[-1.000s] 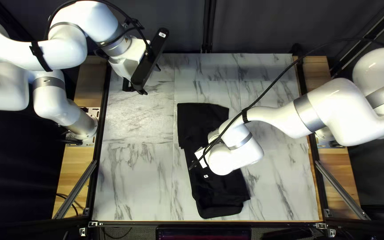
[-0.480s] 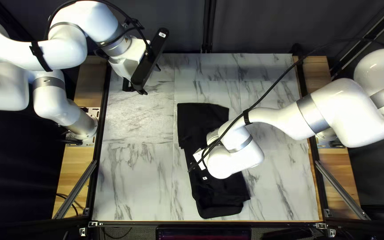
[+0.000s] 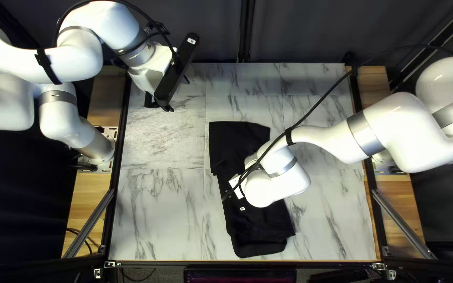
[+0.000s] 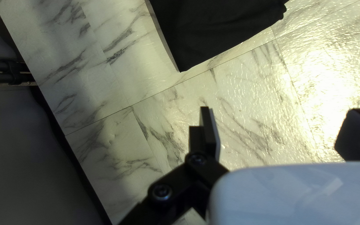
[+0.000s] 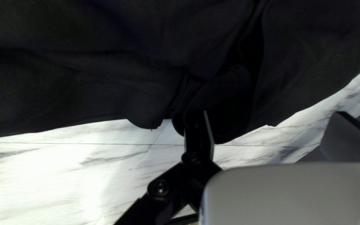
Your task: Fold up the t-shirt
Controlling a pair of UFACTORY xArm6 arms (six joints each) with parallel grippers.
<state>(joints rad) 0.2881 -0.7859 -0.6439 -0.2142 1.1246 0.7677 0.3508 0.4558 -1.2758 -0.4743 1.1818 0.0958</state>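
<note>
The black t-shirt point(image 3: 258, 230) lies as a long folded strip down the middle of the table in the top left view. My left gripper point(image 3: 160, 105) is away from it, above the marble surface toward the far left. In its wrist view, that gripper point(image 4: 282, 131) stands open, with the shirt's corner point(image 4: 217, 33) ahead. My right gripper point(image 5: 271, 129) is open too, one finger reaching the shirt's edge point(image 5: 146, 91), where cloth bunches around its tip; the other stands apart over the table side. From above, the right gripper point(image 3: 235, 184) is mostly hidden by its arm over the shirt.
The marble-patterned table point(image 3: 158, 215) extends on both sides of the shirt. My right arm point(image 3: 321, 144) crosses the table's right half, its cable looping above. A dark curtain point(image 3: 310, 31) hangs behind the far edge, and metal struts point(image 3: 402, 222) flank the near corners.
The right wrist has shifted slightly, moving a little toward the near edge and then back. My left arm and the shirt look unmoved.
</note>
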